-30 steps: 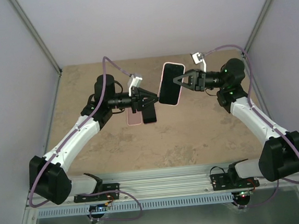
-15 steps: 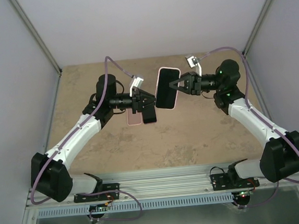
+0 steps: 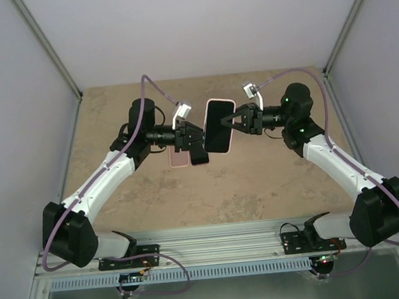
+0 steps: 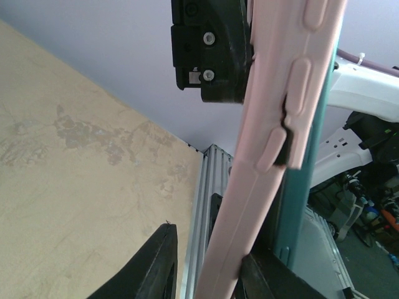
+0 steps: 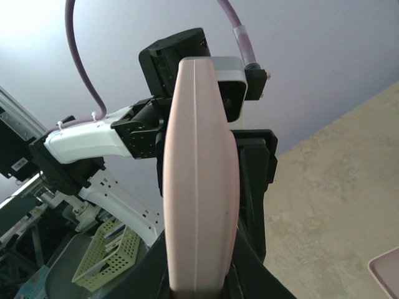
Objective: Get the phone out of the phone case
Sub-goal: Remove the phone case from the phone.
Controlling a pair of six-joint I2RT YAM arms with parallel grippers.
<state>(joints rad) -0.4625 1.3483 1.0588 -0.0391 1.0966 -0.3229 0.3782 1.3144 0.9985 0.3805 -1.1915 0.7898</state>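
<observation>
The phone in its pink case (image 3: 218, 125), black screen up, hangs in the air above the table. My right gripper (image 3: 237, 121) is shut on its right edge. In the right wrist view the pink case (image 5: 199, 174) stands edge-on between my right gripper's (image 5: 201, 274) fingers. My left gripper (image 3: 197, 137) is open at the case's left edge. In the left wrist view the case's side with its button covers (image 4: 268, 143) runs between my left gripper's (image 4: 209, 249) spread fingers, with a gap to the left finger (image 4: 159, 268). A teal strip (image 4: 299, 199) runs right behind the pink edge.
A flat pink item (image 3: 178, 157) and a dark flat item (image 3: 199, 156) lie side by side on the tan table (image 3: 258, 179) under the left gripper. The pink item's corner shows in the right wrist view (image 5: 386, 274). Grey walls close the back and sides.
My right arm has carried the cased phone leftward and a little down, until its left edge sits between the left gripper's fingers. The left arm has barely moved.
</observation>
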